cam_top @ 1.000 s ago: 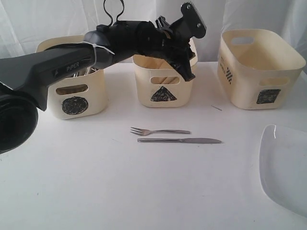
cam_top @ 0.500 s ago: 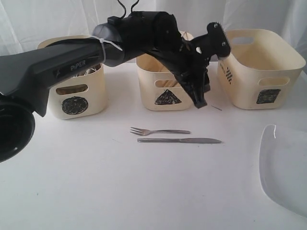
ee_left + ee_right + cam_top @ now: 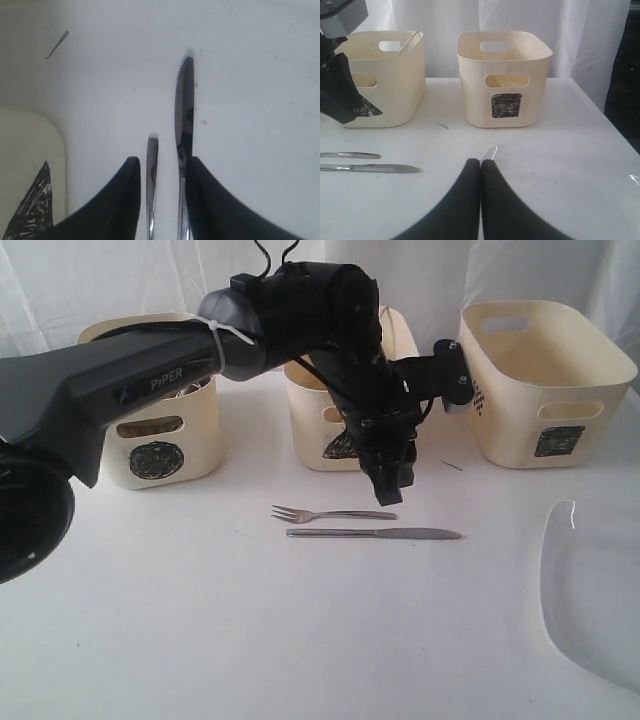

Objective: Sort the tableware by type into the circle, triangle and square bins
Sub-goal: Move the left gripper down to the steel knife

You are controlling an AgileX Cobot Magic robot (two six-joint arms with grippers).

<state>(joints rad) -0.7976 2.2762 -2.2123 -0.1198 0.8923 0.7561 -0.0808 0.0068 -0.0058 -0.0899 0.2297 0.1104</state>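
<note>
Partly done, it seems: bits poking out of the circle bin (image 3: 150,440) and triangle bin (image 3: 308,430) at the table's (image 3: 200,640) back edge. Left to sort: fork (image 3: 333,513) and knife (image 3: 373,533) side by side mid-table, clear plate (image 3: 595,590) at the front right corner. Hovering over the fork handle with the left claw (image 3: 390,475), spread apart and empty. Right claw (image 3: 480,162) pinched tight, empty, by the plate. Lots of bare room in front.

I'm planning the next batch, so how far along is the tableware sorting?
Partly done. Done: a chopstick leans inside the triangle bin, and something shiny shows in the circle bin. In hand: nothing yet; the left end effector hangs open over the fork and knife handles. Left: fork, knife and clear plate lie on the table, and nothing shows in the square bin from here.
</note>
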